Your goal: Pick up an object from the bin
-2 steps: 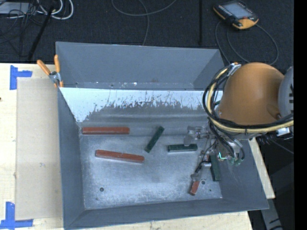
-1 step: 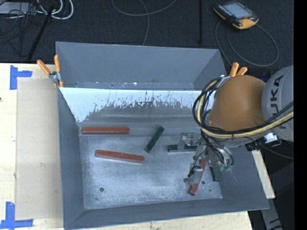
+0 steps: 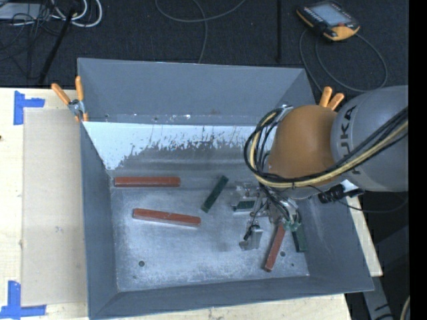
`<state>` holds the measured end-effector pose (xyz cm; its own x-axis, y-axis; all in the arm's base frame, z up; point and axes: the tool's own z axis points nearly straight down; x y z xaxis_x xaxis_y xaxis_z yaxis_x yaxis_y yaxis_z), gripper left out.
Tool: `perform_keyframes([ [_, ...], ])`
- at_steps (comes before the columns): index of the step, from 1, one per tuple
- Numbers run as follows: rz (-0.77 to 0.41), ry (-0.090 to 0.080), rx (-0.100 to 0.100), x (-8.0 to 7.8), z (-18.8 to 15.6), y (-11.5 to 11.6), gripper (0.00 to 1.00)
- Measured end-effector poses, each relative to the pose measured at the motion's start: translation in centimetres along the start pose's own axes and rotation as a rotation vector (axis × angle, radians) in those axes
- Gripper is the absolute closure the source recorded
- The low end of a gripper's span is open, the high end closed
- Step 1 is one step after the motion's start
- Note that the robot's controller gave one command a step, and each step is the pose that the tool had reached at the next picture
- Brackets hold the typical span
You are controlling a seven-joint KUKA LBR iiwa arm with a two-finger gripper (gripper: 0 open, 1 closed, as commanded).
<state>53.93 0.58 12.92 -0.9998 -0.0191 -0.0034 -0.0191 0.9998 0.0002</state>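
Note:
My gripper [image 3: 253,232] hangs low over the right part of the bin floor, under the arm's orange cover. Just to its right a red-brown stick [image 3: 273,248] lies tilted, its lower end pointing at the front wall. A short dark green bar [image 3: 297,236] lies right of that stick. Another dark green bar [image 3: 215,193] rests slanted to the gripper's upper left. A small dark green piece [image 3: 243,205] shows close beside the gripper's body. I see nothing held.
Two more red-brown sticks lie to the left: one [image 3: 147,181] near the back wall, one [image 3: 166,217] in the middle of the floor. The arm and its cables cover the bin's right rear corner.

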Motion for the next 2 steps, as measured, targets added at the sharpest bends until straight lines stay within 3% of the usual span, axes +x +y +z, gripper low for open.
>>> perform_keyframes([
  [1, 0.054, 0.005, -0.002, 0.2, 1.1, -3.6, 0.0],
  [2, 0.05, 0.005, 0.003, -1.3, -0.3, -5.2, 0.0],
])
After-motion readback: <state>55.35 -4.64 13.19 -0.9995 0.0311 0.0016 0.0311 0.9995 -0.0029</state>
